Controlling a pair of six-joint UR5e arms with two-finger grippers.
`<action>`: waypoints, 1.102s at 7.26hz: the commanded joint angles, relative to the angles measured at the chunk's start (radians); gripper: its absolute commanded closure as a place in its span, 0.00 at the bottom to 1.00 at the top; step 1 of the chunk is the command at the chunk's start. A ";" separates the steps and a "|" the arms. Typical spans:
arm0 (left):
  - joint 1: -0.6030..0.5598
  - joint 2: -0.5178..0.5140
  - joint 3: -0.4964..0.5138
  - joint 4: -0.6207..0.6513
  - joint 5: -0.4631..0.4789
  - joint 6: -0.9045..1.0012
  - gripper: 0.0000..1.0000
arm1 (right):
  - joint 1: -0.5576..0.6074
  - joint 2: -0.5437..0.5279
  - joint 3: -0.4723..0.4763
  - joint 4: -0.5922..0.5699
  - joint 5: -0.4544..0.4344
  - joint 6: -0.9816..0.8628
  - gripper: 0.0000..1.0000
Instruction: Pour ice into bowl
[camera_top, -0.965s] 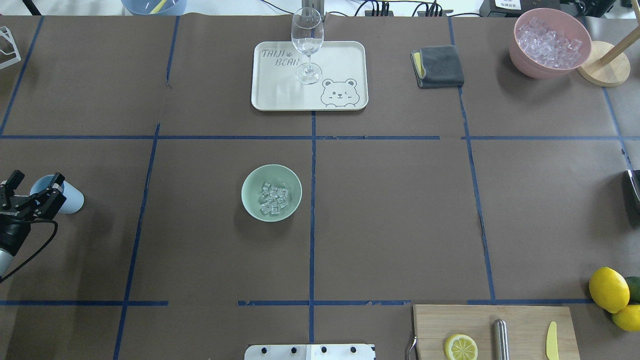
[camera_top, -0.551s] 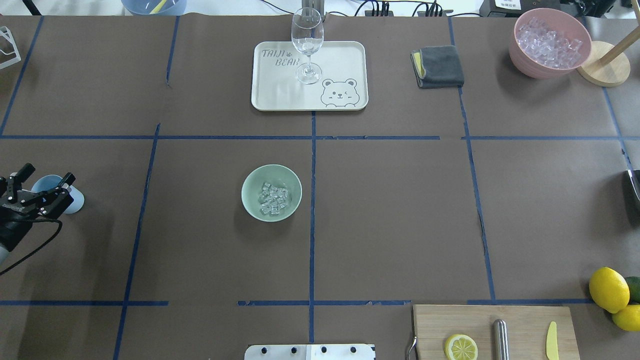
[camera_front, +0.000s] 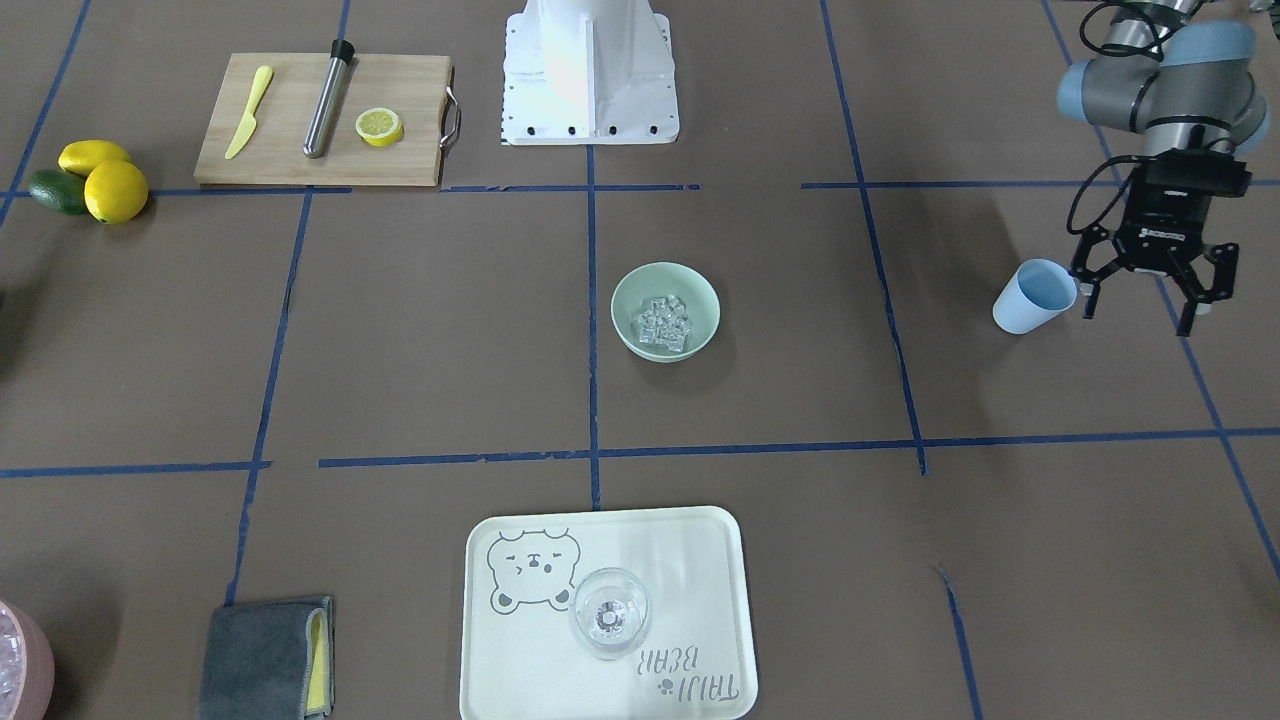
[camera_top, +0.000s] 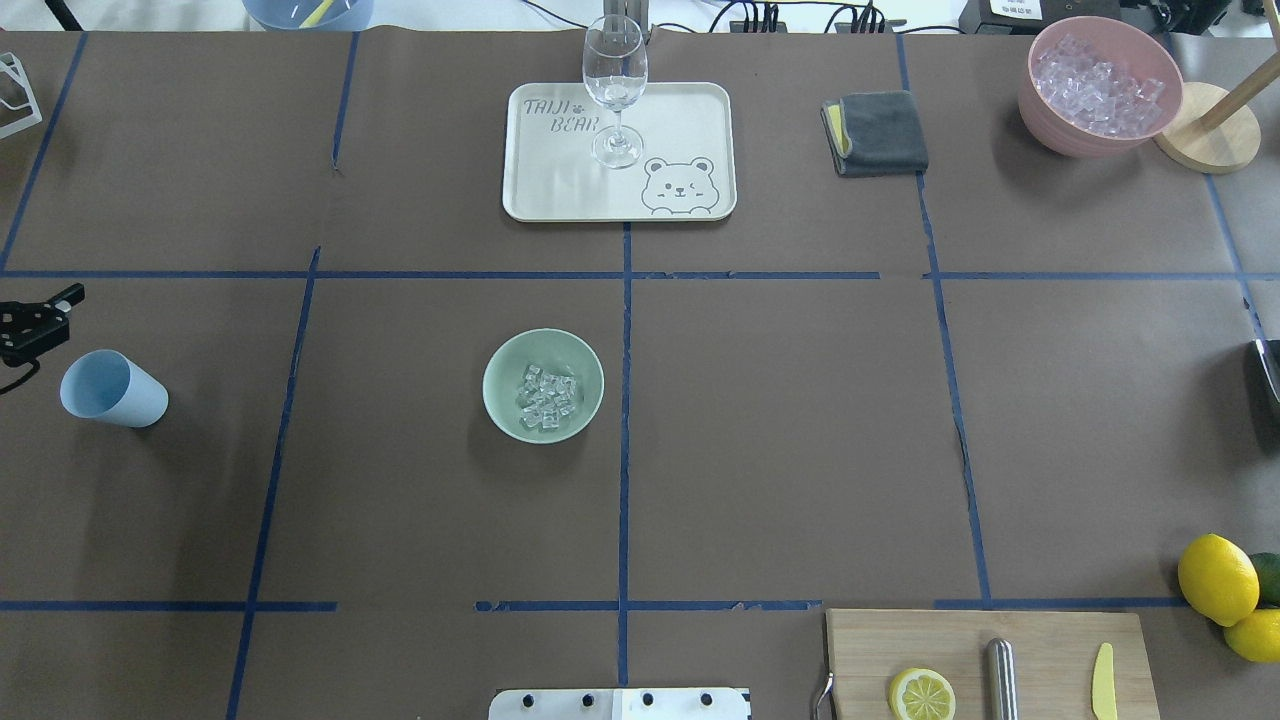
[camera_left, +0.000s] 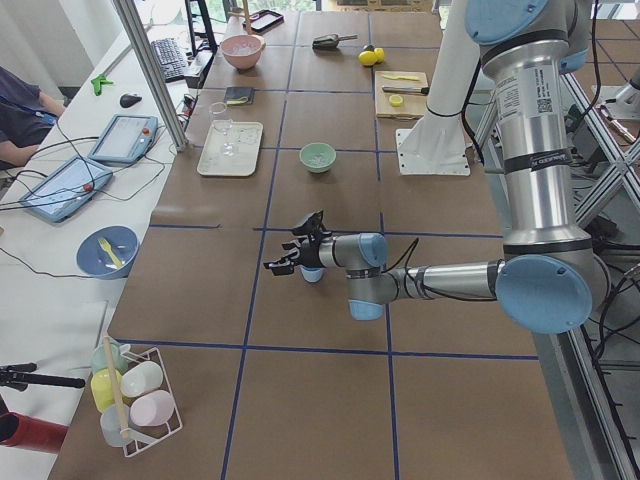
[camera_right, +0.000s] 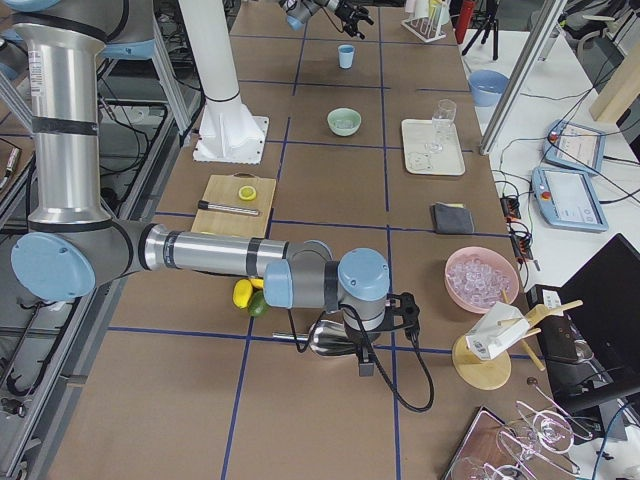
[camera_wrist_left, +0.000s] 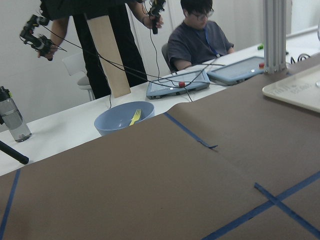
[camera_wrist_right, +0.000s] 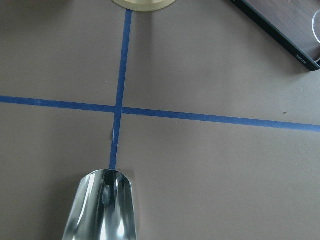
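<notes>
Ice (camera_front: 665, 318) lies in the bowl (camera_front: 701, 291), well apart from the blue cup (camera_front: 1033, 297); pour looks done. My left gripper (camera_front: 1138, 308) hangs wide open and empty just beside the cup. I should pull clear without clipping it.

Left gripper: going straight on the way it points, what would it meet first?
Probably just the bare table; the left gripper is open, with the blue cup beside it, off that line. Depth is unclear.

silver arms (camera_left: 525, 140), pale-blue joint caps (camera_left: 540, 295), black cabled left claw (camera_front: 1140, 312).
</notes>
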 joint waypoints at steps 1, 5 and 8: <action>-0.268 -0.027 -0.110 0.361 -0.317 0.046 0.00 | -0.037 0.007 0.076 -0.001 0.058 0.004 0.00; -0.581 -0.127 -0.129 0.936 -0.555 0.327 0.00 | -0.254 0.036 0.280 -0.001 0.058 0.286 0.00; -0.712 -0.204 -0.120 1.407 -0.777 0.395 0.00 | -0.444 0.122 0.371 -0.001 0.055 0.530 0.00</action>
